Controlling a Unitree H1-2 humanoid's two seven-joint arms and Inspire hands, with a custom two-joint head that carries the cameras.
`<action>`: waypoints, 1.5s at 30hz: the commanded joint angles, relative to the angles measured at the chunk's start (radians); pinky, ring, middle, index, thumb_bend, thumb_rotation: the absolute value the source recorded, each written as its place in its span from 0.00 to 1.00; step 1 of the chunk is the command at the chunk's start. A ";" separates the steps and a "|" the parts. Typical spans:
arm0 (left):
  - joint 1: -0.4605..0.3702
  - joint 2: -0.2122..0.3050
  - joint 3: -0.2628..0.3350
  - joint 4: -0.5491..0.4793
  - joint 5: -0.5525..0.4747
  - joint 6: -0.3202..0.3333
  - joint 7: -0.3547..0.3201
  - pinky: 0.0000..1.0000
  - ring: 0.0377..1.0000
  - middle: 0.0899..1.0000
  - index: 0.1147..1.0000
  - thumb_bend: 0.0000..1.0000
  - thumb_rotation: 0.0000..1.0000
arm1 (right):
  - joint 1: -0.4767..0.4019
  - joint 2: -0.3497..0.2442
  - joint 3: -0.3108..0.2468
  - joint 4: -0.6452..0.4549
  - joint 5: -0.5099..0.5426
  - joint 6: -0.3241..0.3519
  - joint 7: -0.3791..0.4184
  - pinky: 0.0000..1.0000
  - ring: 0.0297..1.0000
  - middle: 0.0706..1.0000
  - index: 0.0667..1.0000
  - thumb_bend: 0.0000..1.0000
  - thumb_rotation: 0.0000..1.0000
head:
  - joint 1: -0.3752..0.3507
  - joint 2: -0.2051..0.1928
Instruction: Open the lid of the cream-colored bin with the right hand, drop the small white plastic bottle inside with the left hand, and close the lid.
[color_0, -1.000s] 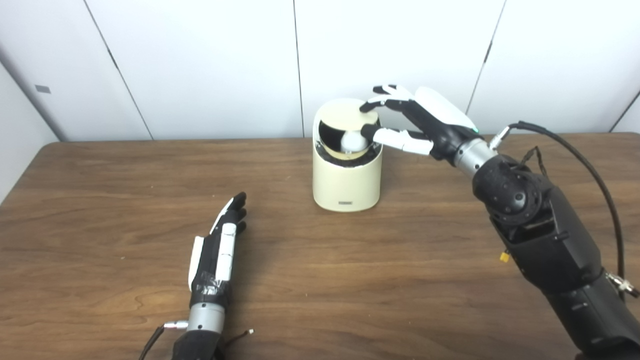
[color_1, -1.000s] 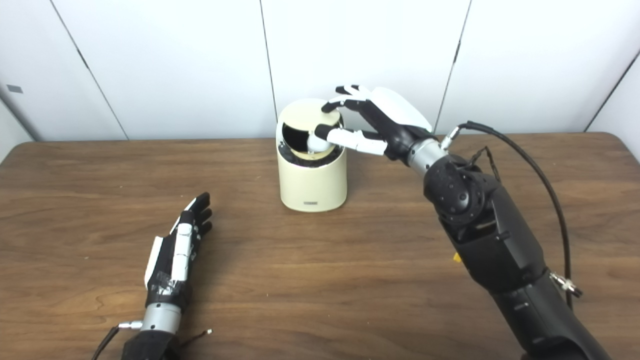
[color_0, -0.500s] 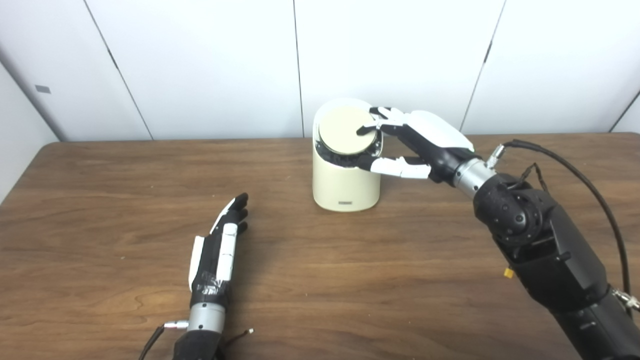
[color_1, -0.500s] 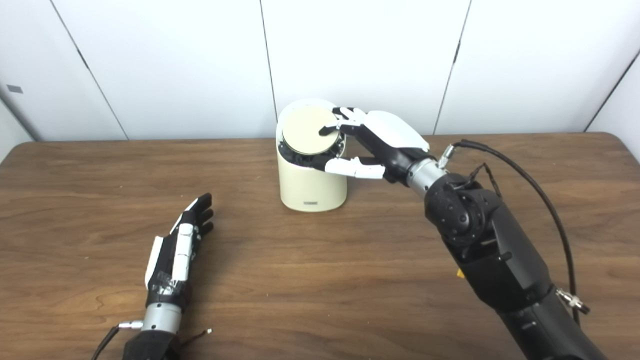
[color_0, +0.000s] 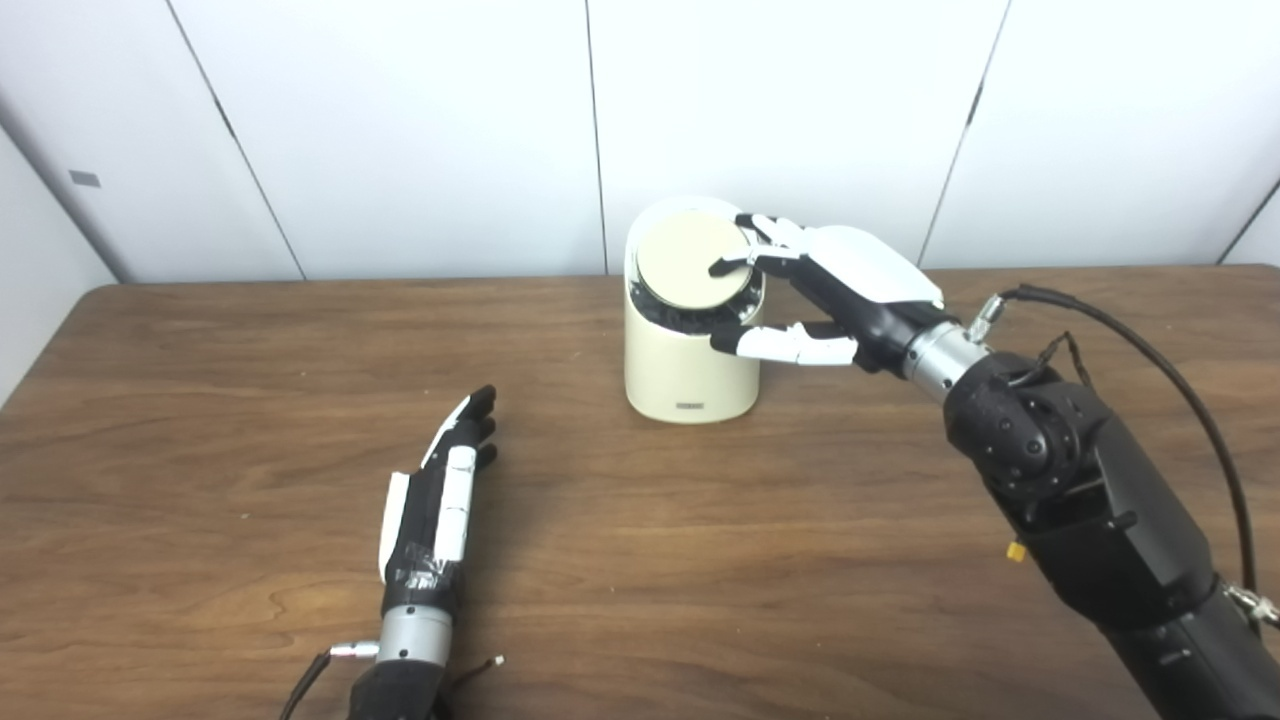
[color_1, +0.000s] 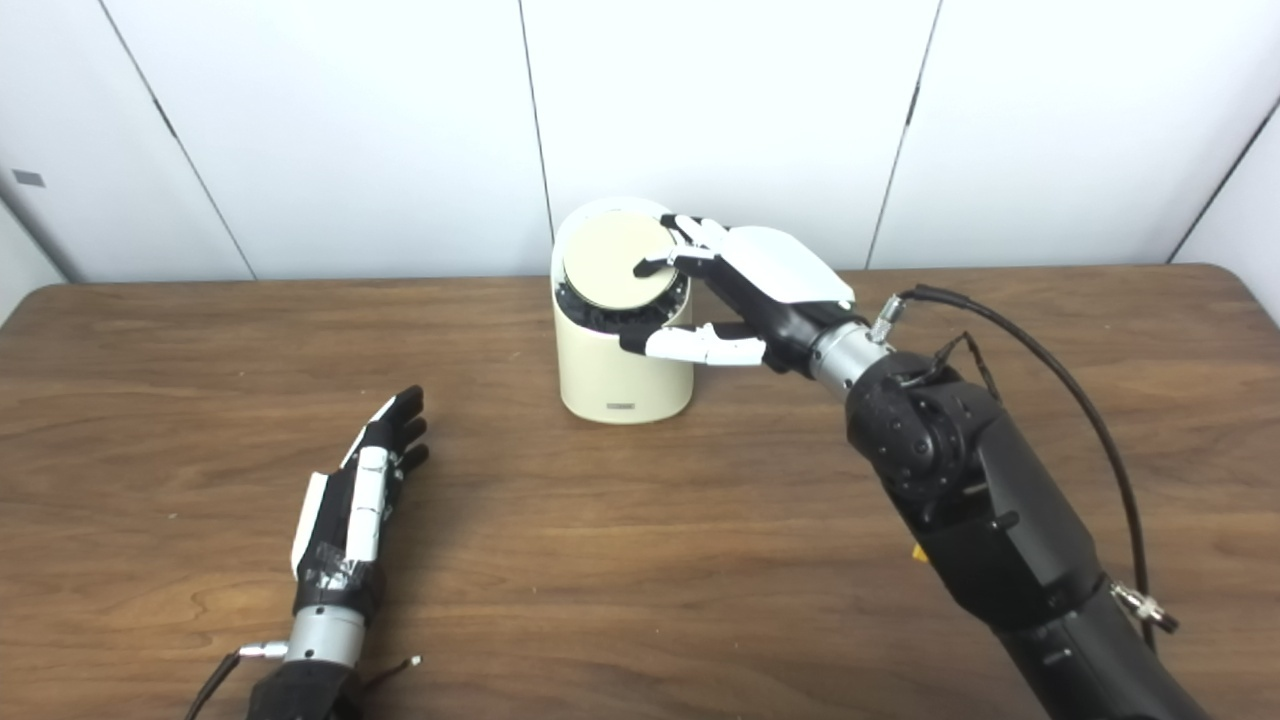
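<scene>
Lid (color_0: 688, 258) now down, facing camera

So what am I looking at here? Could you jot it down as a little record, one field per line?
Setting: brown wooden table in front of white wall panels
Bin: cream-colored bin standing upright near the table's far edge
Lid: round lid down over the opening, tilted toward the camera
Bottle: not visible anywhere
Right hand: right hand at the bin, fingertips on the lid's right edge, thumb against the bin's side
Left hand: left hand held above the table, fingers straight, holding nothing
Stage: lid looks closed
</scene>
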 joint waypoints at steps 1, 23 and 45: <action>-0.010 -0.007 -0.004 -0.031 -0.001 -0.012 0.004 0.91 0.93 0.93 0.89 0.62 0.99 | -0.018 -0.002 0.007 -0.029 -0.013 -0.022 0.014 1.00 1.00 1.00 0.78 0.61 1.00 | 0.002 0.002; -0.012 -0.013 -0.003 -0.039 0.009 -0.002 0.011 0.91 0.94 0.93 0.89 0.62 0.97 | -0.004 0.008 0.001 -0.072 -0.042 -0.011 0.059 1.00 1.00 1.00 0.78 0.62 1.00 | 0.012 0.018; -0.018 -0.022 -0.001 -0.056 0.006 0.002 0.014 0.91 0.93 0.93 0.89 0.63 0.97 | -0.016 -0.006 0.018 -0.039 -0.115 -0.009 0.103 1.00 1.00 1.00 0.75 0.65 1.00 | 0.023 0.023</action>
